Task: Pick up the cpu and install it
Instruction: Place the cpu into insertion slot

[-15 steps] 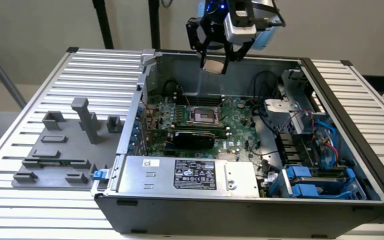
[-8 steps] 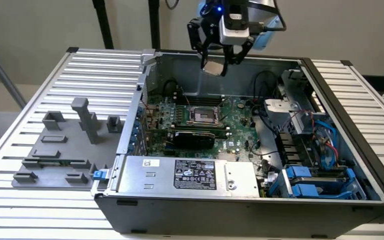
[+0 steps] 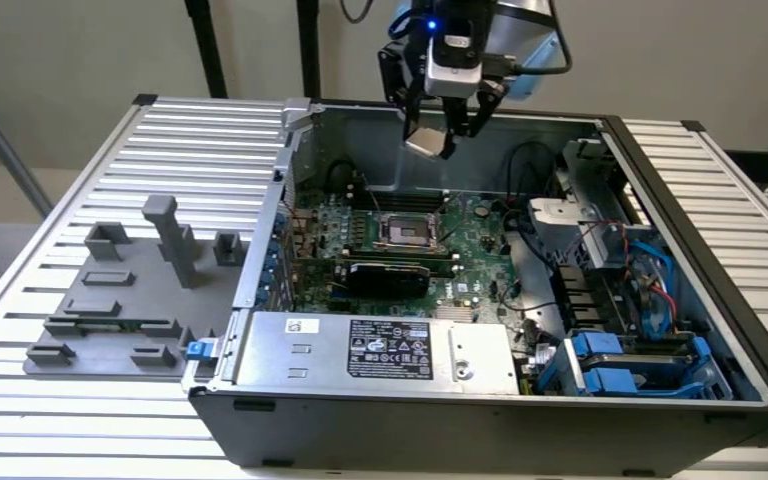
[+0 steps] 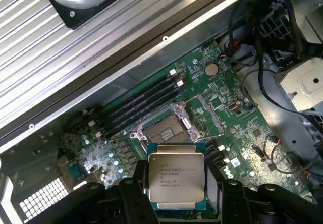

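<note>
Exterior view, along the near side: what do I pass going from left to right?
Grey fixture plate → silver power-supply box → blue drive caddies.

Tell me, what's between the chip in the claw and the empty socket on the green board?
Nothing: the exterior view shows bare air between the cpu and the socket below.

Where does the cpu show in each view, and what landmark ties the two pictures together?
Exterior view: the cpu hangs in the gripper in front of the far wall of the open case.
Wrist view: the cpu, label toward the camera, is gripped at its edges.
Shared landmark: the metal-framed socket.
</note>
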